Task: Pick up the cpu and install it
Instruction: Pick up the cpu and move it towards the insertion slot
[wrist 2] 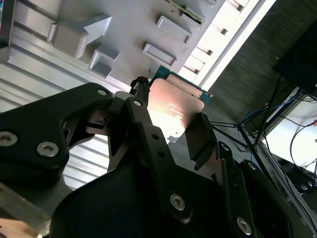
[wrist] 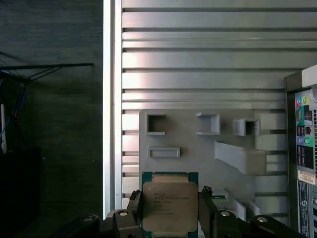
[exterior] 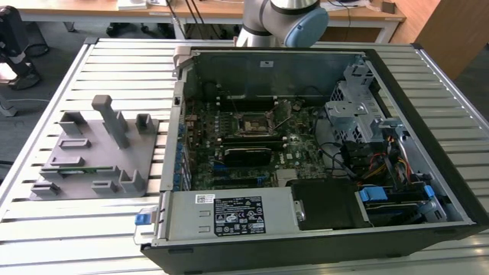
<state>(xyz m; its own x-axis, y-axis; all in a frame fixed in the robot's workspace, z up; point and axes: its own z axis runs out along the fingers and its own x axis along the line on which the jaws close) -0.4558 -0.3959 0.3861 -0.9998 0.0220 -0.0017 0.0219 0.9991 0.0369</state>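
The cpu (wrist: pixel 170 206), a flat square chip with a silvery metal top on a green-edged board, is clamped by two opposite sides between the fingers of the gripper (wrist: pixel 170 218). Its metal face is turned toward both wrist views, and it hangs raised above the grey holder (wrist: pixel 198 158).

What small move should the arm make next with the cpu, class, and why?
Probably carry it sideways toward the open computer case. In both wrist views the gripper is shut on the cpu, which hangs above the grey fixture tray. The motherboard socket lies inside the case, so the chip seems lifted but not yet over its seat.
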